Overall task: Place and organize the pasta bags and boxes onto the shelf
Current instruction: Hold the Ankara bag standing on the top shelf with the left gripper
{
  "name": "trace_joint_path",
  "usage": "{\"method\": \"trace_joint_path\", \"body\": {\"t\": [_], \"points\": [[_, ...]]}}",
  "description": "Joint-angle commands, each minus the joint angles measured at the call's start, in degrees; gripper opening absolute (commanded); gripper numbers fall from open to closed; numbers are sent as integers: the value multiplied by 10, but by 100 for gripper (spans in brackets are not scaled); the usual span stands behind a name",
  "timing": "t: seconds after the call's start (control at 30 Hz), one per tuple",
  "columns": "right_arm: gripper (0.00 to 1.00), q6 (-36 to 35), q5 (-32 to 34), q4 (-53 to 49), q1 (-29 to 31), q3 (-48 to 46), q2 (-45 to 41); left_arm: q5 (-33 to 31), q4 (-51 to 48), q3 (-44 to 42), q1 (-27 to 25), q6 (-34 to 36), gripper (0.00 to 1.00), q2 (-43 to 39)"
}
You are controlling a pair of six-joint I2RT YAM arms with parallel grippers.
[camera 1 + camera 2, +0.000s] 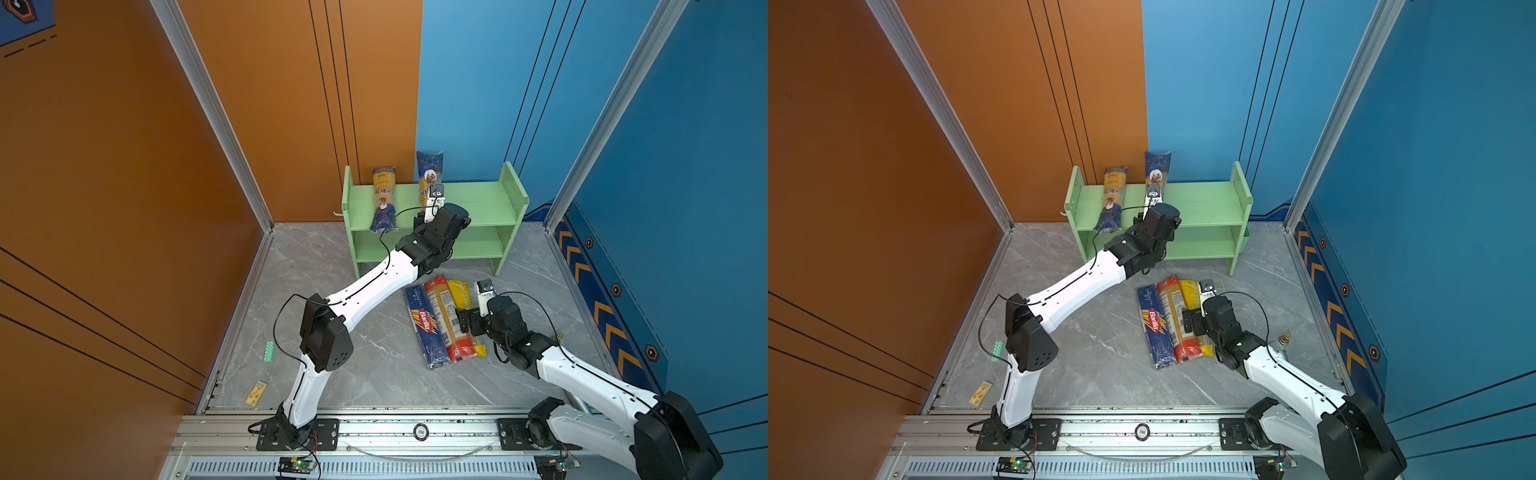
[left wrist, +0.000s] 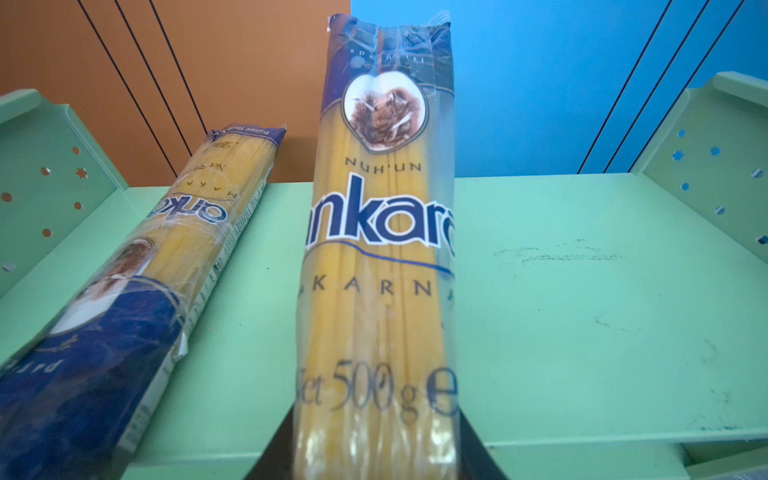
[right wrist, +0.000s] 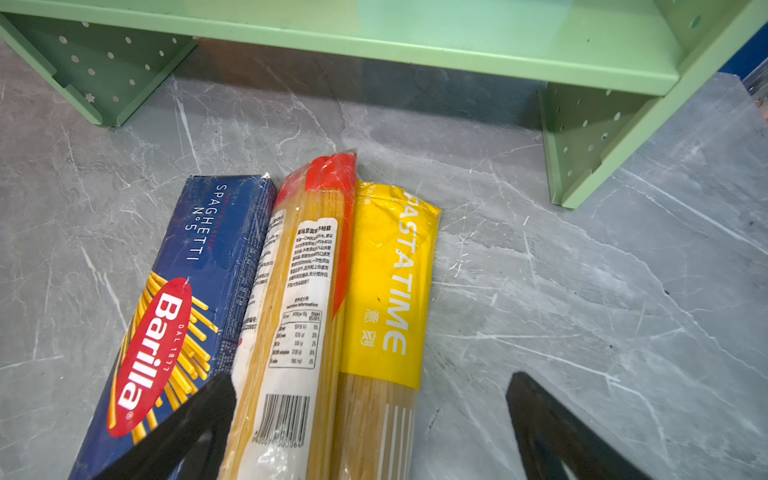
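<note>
2 navy-and-yellow packets are at the green shelf (image 1: 482, 199), mid-frame in both top views: the left-hand packet (image 1: 384, 199) lies across the top tier, and the right-hand packet (image 1: 430, 174) stands steeply, its lower end clamped in the left gripper (image 2: 376, 453). Lower right, the Barilla box (image 1: 424, 328), red-ended bag (image 1: 446, 320) and yellow-ended bag (image 1: 459, 293) lie side by side on the floor (image 1: 374, 365) under the wide-open, empty right gripper (image 3: 370, 432).

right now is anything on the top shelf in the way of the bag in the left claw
Nothing visible. The left claw holds the ankara bag over the top board of the shelf; the second ankara bag lies on that board to one side, apart from it, and the board beneath looks bare.
</note>
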Motion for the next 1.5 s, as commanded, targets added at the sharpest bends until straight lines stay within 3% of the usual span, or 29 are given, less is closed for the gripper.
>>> {"method": "trace_joint_path", "body": {"t": [0.0,0.83,1.2,1.47], "points": [[100,13,-7,7,-2,-3,7,-11,62,49,4,-9,0,-11],[100,14,-11,11,-3,-4,12,1,54,60,7,-13,0,6],[100,14,-13,13,-2,-3,16,5,54,57,7,-12,10,7],[100,13,-14,12,-2,-3,16,6,55,57,7,-9,12,7]]}}
